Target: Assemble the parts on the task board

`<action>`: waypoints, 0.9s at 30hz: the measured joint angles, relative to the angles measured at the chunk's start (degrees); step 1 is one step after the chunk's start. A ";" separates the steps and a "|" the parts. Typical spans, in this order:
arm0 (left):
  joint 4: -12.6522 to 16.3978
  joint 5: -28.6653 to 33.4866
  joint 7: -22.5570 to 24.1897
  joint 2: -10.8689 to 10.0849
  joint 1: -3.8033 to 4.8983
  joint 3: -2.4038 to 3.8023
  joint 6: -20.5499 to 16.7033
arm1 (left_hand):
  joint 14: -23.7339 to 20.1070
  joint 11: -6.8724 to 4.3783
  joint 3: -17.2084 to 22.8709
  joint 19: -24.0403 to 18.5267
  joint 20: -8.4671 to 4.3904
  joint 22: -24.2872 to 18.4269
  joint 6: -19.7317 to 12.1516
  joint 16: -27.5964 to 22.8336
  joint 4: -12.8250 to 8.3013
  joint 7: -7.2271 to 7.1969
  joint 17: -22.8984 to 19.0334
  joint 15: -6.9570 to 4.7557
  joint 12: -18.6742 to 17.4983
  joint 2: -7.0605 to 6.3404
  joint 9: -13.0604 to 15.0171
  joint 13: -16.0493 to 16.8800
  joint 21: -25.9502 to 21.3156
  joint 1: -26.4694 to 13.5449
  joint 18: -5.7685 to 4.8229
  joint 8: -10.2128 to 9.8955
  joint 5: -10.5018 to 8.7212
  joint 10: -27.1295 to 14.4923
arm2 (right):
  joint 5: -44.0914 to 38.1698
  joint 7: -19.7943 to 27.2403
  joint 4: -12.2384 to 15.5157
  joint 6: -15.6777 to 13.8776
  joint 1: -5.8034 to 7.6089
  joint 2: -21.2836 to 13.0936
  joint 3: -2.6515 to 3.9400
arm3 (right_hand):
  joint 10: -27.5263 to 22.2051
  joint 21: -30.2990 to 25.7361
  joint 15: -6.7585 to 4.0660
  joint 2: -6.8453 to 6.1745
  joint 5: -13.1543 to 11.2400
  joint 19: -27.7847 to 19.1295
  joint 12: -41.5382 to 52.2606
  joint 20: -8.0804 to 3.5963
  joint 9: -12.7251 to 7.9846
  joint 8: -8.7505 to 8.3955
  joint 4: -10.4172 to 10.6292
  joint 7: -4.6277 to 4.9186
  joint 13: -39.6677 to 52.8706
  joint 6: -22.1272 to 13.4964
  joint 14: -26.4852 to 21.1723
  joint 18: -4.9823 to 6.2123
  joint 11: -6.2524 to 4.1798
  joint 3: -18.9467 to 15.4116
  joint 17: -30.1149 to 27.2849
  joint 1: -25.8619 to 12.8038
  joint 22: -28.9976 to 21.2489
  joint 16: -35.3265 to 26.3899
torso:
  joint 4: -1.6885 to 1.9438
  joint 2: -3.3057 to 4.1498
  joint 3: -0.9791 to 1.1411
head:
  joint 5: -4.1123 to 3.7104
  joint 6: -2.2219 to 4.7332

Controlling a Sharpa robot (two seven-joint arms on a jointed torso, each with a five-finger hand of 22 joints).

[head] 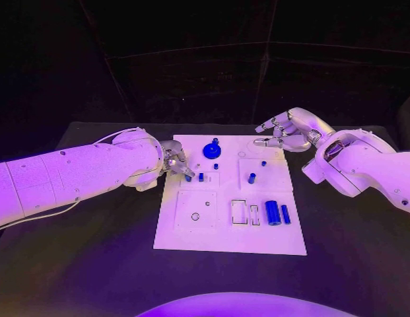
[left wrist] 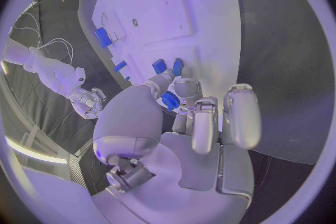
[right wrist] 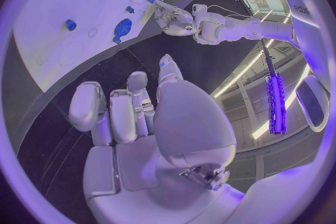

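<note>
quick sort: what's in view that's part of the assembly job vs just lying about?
Job:
- task board
- blue round part with a tab, far end of the board
- large blue cylinder and slim blue piece, near right
- small blue peg
- left robot hand, fingers at a small blue part
- right robot hand, above the board's far right corner, holding nothing

Lying about:
- black table

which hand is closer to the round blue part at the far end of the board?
Left. The left hand sits at the task board's left edge, just beside the round blue part. The right hand hovers off the far right corner, farther away.
</note>
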 measured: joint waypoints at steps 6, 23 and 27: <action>-0.47 0.00 0.00 0.34 -0.03 -0.02 0.41 | -0.09 -0.12 -1.07 0.00 0.00 0.00 0.40 0.00 0.62 -0.02 0.00 -0.09 0.32 -0.60 -0.02 0.15 0.28 -0.94 0.00 0.27 0.06 0.11 | 0.01 0.01 0.05 0.00 0.00 -0.05 0.00 | 0.00 0.00 0.00 0.00 0.00 0.00 0.00 0.00 0.00 0.00 0.00 0.00 -0.06 0.00 0.00 0.00 0.00 0.00 -0.04 0.00 -0.07 0.00 | 0.00 0.00 0.01 | -0.11 -0.05; -1.77 0.02 -0.05 0.68 -0.11 -0.09 0.61 | -0.09 -0.07 -7.15 0.00 -0.40 0.00 1.11 0.00 5.09 0.09 0.00 -0.09 0.32 -1.69 -0.03 -0.46 0.27 -7.22 0.00 0.28 0.10 0.04 | 0.06 0.12 0.18 -0.02 0.00 -0.18 0.00 | -0.20 -0.26 0.00 0.23 0.00 -0.21 0.00 0.21 0.00 0.00 0.22 0.00 -0.57 0.00 0.00 -0.01 0.20 -0.22 -0.22 -0.23 -0.43 -0.27 | 0.01 -0.02 0.01 | -0.30 0.03; -1.66 0.04 -0.07 0.55 -0.11 -0.09 0.33 | -0.09 0.03 -10.36 0.00 -0.40 0.00 1.01 0.00 6.56 0.18 0.00 -0.09 0.32 -2.97 -0.09 -0.71 0.27 -8.92 0.00 0.28 0.10 -0.06 | 0.07 0.14 0.18 -0.02 0.00 -0.20 0.00 | -0.21 -0.26 0.00 0.23 0.00 -0.21 0.00 0.21 0.00 0.00 0.22 0.00 -0.57 0.00 0.00 0.00 0.21 -0.22 -0.22 -0.23 -0.43 -0.27 | 0.01 -0.02 -0.01 | -0.30 0.11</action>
